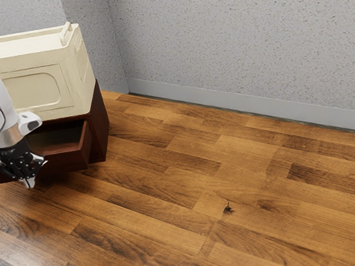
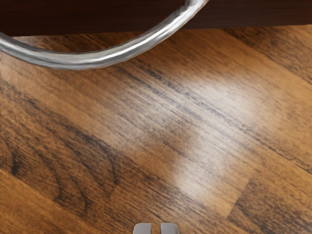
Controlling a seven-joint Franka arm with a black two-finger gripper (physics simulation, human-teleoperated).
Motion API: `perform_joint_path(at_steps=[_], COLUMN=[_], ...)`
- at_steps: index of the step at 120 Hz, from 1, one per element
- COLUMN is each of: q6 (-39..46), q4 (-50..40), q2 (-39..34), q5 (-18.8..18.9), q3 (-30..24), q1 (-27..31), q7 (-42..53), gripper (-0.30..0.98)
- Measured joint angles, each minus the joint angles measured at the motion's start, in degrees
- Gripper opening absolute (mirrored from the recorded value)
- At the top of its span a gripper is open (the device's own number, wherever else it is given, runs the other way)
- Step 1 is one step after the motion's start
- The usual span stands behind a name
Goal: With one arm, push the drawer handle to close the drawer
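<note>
Drawer and pincer are near each other in the exterior view. The pincer's tips are drawn together, with at most a slim gap and nothing clamped. The curved metal handle looks apart from them. The drawer stands pulled out of the dark brown cabinet, whose side lies toward two o'clock from the pincer. I judge this to be the approach, with the push not yet made: the next move calls for lining the tips up with the handle, meeting it squarely, then pressing steadily toward about one o'clock in the exterior view. Off-centre pressure could slip along the curve. Farther out, a cream chest sits on the cabinet at twelve o'clock. I can read no brand, label or writing on the chest, cabinet or drawer.
</note>
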Motion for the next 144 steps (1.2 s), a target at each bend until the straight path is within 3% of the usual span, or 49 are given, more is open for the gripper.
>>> perform_joint_path(at_steps=[56,144], q6=[13.3,19.0], q4=[1.9,12.2], q2=[7.4,17.7], q5=[3.0,4.5], q3=[2.9,4.3], q1=[0.6,0.7], q7=[-2.3,-2.1], gripper=[-0.10,-0.10])
